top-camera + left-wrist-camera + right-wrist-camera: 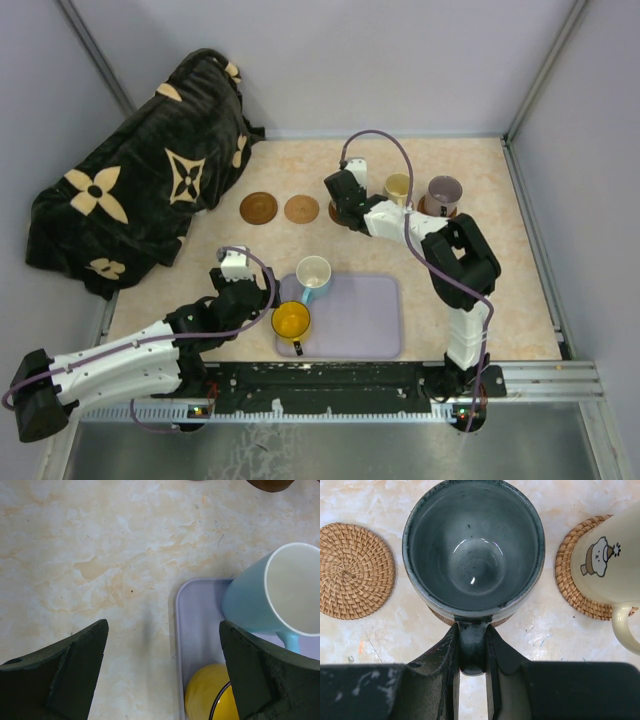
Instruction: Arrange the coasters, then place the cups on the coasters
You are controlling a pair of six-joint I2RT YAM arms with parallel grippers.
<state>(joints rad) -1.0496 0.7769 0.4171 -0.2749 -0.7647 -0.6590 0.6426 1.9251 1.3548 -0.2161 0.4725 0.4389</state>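
Observation:
My right gripper (472, 647) is shut on the handle of the grey-green cup (473, 545), which stands upright over a coaster (439, 615) that shows only as brown slivers under its rim. A bare woven coaster (355, 570) lies to its left. To its right the cream-yellow cup (607, 565) sits on another coaster (569, 580). From above, two bare coasters (259, 208) (301, 209) lie left of the right gripper (345, 205), and the purple-grey cup (444, 195) stands far right. My left gripper (164, 625) is open, straddling the tray's left edge beside the yellow cup (210, 695) and the white and blue cup (270, 600).
The lavender tray (365, 320) lies at the near middle with the yellow cup (291, 322) and the white and blue cup (313, 275) at its left end. A black flower-patterned blanket (140, 200) is heaped at the back left. Walls close the table's far and side edges.

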